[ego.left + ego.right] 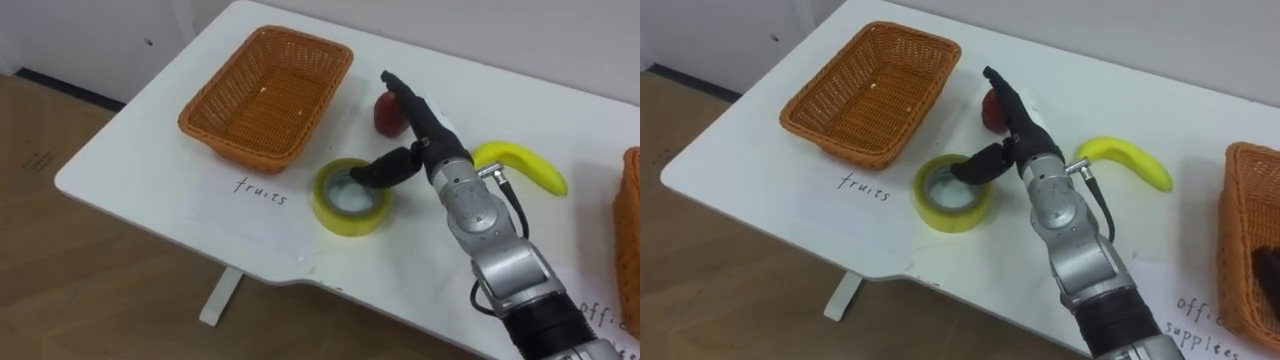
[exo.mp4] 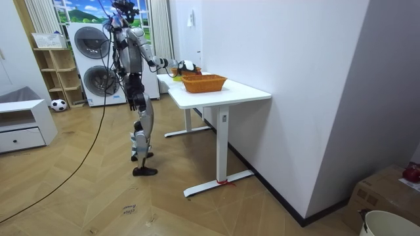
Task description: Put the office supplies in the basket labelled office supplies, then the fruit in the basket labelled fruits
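Hovering right fingers (image 1: 405, 97) over red apple (image 1: 385, 119)

The white surface (image 1: 150, 170) left of the yellow tape roll (image 1: 352, 197) bears a paper label reading 'fruits'. An orange wicker basket (image 1: 268, 95) and a red apple (image 1: 386, 116) stand beyond it, and a yellow banana (image 1: 520, 165) lies to its right.

Both eye views close above the table (image 1: 130, 170), looking steeply down across its near edge, sharing nearly the same tabletop, room view far off, facing its corner.
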You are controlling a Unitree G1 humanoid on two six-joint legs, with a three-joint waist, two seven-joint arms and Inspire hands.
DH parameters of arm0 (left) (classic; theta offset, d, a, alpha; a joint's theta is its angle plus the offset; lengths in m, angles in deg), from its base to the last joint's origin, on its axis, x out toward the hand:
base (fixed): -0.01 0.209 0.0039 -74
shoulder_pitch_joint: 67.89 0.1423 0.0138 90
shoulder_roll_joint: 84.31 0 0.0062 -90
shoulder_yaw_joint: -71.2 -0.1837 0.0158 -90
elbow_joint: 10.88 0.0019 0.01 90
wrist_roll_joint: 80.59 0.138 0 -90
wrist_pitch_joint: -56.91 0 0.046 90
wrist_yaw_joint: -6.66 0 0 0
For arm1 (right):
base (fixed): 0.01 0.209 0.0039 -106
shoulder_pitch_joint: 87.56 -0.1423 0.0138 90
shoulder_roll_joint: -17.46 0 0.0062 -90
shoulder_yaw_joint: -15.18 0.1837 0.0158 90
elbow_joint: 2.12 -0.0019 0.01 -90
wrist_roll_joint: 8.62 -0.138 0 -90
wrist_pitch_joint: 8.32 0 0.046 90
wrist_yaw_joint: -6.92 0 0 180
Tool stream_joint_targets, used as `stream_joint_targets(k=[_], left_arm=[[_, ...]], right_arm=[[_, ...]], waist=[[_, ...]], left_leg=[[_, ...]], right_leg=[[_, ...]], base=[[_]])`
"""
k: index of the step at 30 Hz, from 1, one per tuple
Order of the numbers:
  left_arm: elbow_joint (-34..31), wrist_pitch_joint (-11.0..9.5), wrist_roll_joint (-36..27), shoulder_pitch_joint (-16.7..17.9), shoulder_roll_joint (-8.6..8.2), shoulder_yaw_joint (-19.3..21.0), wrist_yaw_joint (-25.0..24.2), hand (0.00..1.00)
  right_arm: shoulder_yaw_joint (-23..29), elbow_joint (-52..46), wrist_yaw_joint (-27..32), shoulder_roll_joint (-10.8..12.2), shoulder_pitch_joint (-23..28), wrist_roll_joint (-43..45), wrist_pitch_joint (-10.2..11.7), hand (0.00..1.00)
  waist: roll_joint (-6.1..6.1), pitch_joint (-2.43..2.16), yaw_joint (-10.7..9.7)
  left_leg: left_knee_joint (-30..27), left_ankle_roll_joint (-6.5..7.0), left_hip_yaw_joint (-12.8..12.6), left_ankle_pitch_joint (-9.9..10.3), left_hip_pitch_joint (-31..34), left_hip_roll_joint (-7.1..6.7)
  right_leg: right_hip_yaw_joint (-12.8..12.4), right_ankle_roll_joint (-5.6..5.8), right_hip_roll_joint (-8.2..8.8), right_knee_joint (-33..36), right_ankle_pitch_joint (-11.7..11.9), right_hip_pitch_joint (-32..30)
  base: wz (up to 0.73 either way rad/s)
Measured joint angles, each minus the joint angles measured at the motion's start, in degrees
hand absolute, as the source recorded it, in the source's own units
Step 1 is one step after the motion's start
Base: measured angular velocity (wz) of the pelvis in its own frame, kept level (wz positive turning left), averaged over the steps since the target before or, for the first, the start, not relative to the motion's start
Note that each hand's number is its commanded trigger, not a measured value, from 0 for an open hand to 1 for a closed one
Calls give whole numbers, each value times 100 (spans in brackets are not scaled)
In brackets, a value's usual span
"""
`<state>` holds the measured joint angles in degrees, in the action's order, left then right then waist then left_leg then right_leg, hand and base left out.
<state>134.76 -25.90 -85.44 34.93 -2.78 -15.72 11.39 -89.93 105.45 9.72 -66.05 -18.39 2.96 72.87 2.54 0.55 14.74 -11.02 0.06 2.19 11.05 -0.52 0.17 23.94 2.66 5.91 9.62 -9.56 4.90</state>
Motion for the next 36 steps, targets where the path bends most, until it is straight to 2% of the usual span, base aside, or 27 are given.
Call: stream_joint_targets(k=[12, 25, 36], left_arm=[[1, 2, -9, 10, 1, -2, 9, 0], [-91, 2, -106, -8, -16, 15, -40, 0], [-92, 2, -124, -55, -13, 19, 11, 0]], right_arm=[[-95, 8, -171, -20, 0, 73, -4, 0], [-167, -2, -685, -30, 2, 1474, -9, 0], [-165, -128, -1202, -12, 1, 2263, -259, 0]], waist=[[1, 6, -16], [1, 7, -30], [43, 7, -21]], left_leg=[[22, 0, 2, 0, 28, -1], [26, 1, -2, 0, 12, -3], [18, 1, -3, 0, 26, -4]], right_leg=[[-8, 0, -2, 7, 0, -2], [-22, 0, 1, -2, 0, -2], [-31, 0, 0, 0, 0, 29]], base=[[0], [1], [0]])
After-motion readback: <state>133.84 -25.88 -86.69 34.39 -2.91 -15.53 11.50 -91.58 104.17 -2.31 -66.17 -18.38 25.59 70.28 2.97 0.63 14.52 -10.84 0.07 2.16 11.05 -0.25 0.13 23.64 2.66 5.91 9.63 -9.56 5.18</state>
